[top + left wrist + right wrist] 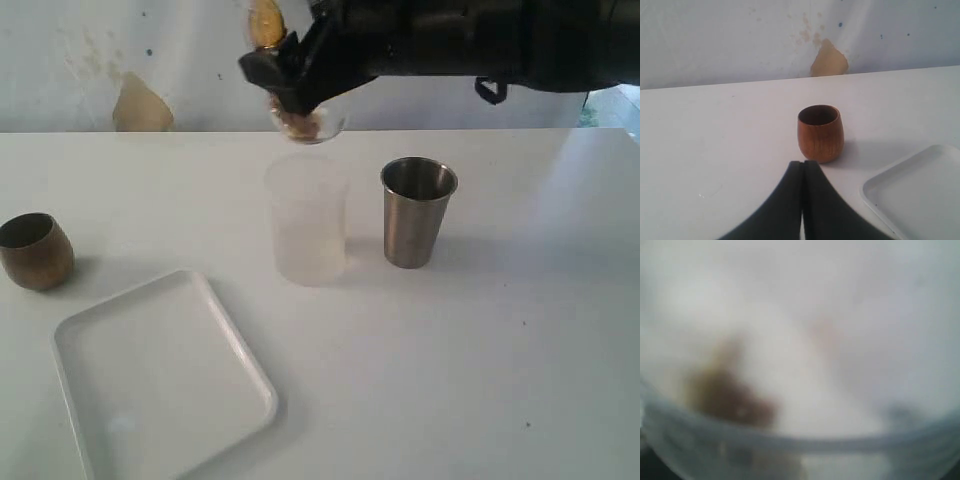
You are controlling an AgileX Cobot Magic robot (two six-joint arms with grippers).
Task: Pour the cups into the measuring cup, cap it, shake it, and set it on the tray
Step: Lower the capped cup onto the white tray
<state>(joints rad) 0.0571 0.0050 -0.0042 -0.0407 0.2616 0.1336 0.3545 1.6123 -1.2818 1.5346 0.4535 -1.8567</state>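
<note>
1. The right end effector (292, 92) pinches the clear measuring cup (312, 124), holding it in the air off the bench (520, 330), directly above the frosted cup (307, 232).
2. Brown bits (727, 395) lie in its rounded bottom. The right wrist view is blurred.
3. The left end effector (803, 167) is pressed together and empty, high above the bench and well back from the wooden cup (820, 132).
4. The steel tumbler (417, 212) stands upright beside the frosted cup.
5. The white tray (160, 385) lies near the wooden cup.
</note>
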